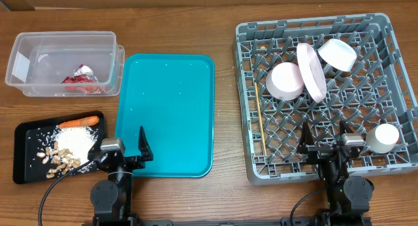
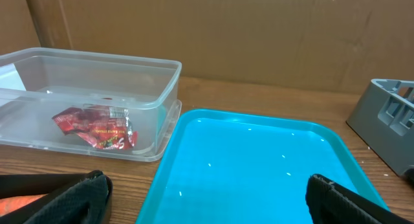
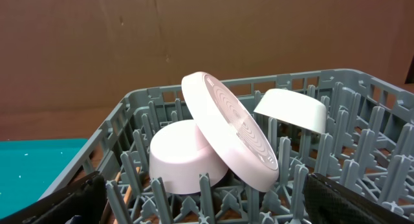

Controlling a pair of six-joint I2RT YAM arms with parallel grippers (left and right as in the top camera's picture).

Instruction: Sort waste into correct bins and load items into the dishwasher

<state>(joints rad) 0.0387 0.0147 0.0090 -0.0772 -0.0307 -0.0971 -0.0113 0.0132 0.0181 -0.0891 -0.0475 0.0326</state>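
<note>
Dish rack loaded: bowl mouth-down, plate on edge leaning against it, second bowl tipped just behind, cup near front-right corner, chopsticks along left side.
Clear tub: red wrapper + silvery scrap inside.
Black tray: carrot, rice, peanuts.
Teal tray bare.
Judgement: sorting + loading look done; nxt move prob. needs no pick, just arms kept back.
L gripper at teal tray's front edge, fingers apart, empty.
R gripper over rack front, fingers apart, empty.
</note>
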